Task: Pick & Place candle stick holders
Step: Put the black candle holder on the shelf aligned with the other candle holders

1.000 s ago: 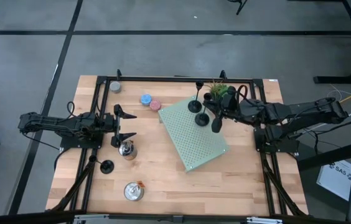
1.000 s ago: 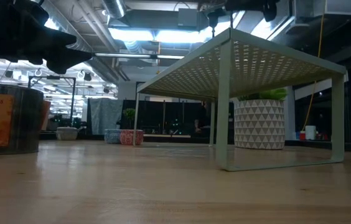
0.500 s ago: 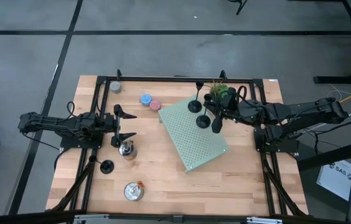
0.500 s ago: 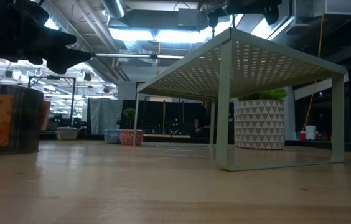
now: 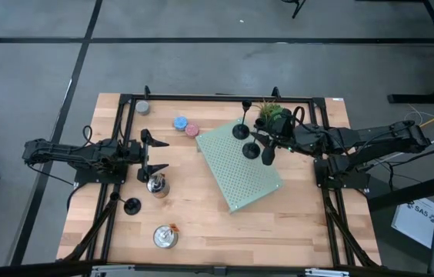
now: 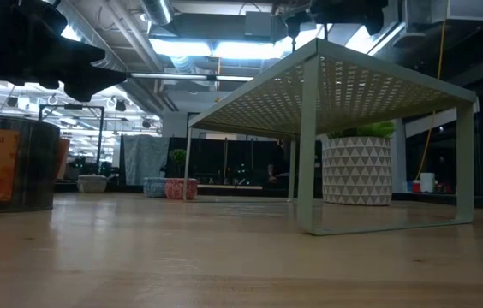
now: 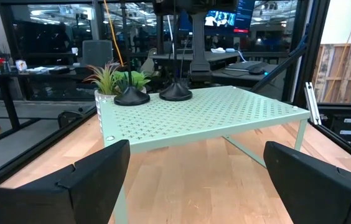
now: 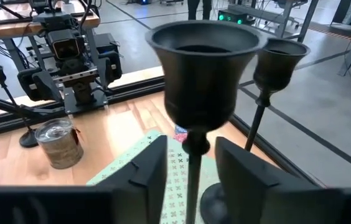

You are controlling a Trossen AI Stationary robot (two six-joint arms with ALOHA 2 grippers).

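Two black candle stick holders (image 5: 242, 131) (image 5: 251, 148) stand on their round bases on the pale green perforated shelf (image 5: 240, 173). My right gripper (image 8: 191, 171) is open at the nearer one. Its fingers stand on either side of the thin stem (image 8: 192, 180) below the cup (image 8: 203, 68) without touching it. The second holder (image 8: 279, 56) rises just beyond. A third holder (image 5: 131, 205) stands on the table at the near left. My left gripper (image 5: 154, 154) waits open at the table's left, level with the shelf (image 7: 213, 115).
A potted plant (image 5: 272, 113) stands right behind the shelf's far corner. A glass jar (image 5: 158, 185) and a round tin (image 5: 165, 236) sit near my left gripper. A blue candle (image 5: 180, 122), a pink candle (image 5: 192, 130) and a grey tin (image 5: 142, 108) lie at the far left.
My right gripper has opened and let go of the holder's stem. The holder stays upright on the shelf.
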